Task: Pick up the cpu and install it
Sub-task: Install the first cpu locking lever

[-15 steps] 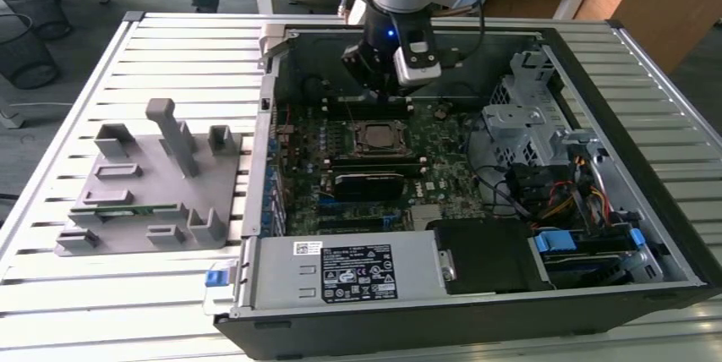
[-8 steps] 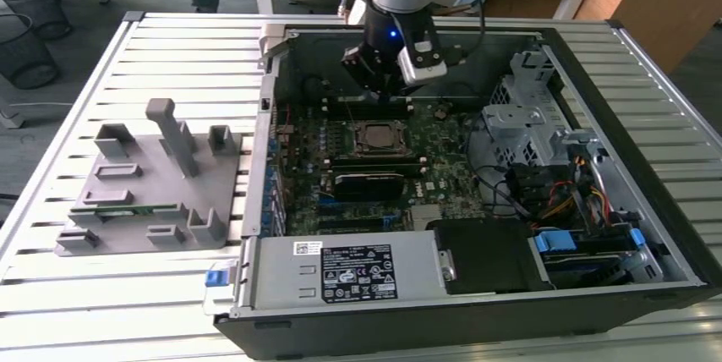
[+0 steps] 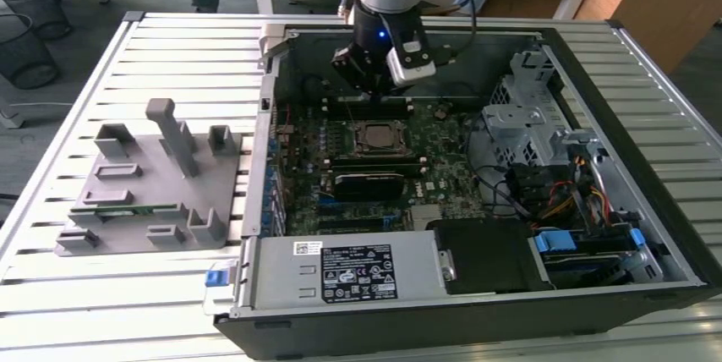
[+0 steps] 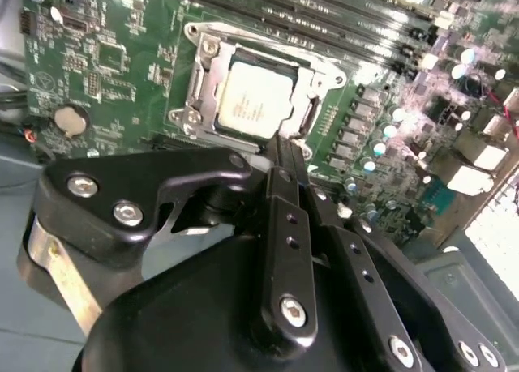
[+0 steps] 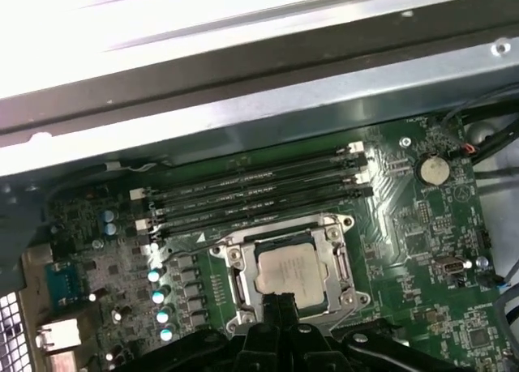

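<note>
Exterior view: my gripper point(image 3: 369, 90) hangs over the far part of the open computer case point(image 3: 631, 311), above the green board point(image 3: 440, 167). The cpu point(image 3: 374, 136) already sits in its socket point(image 3: 374, 152) mid-board, just nearer than my tool. So I judge pick and place as done. The grey parts tray point(image 3: 147, 184) on the slatted table point(image 3: 113, 311), at the exterior view's left, is well apart from me. My fingers are closed.

Second wrist view: cpu point(image 4: 253, 103) lies flat inside the metal socket frame point(image 4: 197, 88), shiny face up, nothing of mine touching it. It is square, so no real long axis; its edges run parallel to the frame's sides and to the memory slots point(image 4: 324, 7) beyond. My fingers point(image 4: 285, 186) look pressed together as one dark bar ending just short of the frame, gripping nothing.

First wrist view: cpu point(image 5: 289, 271) seated square in the frame, slots point(image 5: 259, 195) beside it, coin battery point(image 5: 432, 170) further off. Fingertips point(image 5: 280, 301) close to the frame edge, empty. Whether the frame is latched down I cannot tell; that may be what's left.
</note>
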`<state>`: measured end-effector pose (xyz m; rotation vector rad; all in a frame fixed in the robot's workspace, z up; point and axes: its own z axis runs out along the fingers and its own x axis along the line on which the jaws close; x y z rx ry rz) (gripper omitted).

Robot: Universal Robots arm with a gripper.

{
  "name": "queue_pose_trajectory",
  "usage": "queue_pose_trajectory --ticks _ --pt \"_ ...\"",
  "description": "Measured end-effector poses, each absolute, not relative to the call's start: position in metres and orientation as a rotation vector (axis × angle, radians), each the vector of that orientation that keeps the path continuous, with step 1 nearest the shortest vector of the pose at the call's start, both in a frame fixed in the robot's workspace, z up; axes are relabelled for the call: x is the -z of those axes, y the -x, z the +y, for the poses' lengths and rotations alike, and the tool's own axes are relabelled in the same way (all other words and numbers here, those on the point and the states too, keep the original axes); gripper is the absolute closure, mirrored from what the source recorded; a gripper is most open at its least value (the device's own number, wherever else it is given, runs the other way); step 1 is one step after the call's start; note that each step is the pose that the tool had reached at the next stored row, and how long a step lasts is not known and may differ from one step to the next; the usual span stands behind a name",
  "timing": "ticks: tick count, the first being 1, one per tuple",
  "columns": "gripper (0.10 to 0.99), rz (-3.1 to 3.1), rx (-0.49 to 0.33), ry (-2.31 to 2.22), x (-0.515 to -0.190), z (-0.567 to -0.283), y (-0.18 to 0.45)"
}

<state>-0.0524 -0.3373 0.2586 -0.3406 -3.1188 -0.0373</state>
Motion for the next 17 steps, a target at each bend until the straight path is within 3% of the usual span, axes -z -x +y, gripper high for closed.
queue_pose_trajectory --ticks 17 --pt "0.980 -3.130 0.035 -0.138 -0.2539 -0.3374 0.0526"
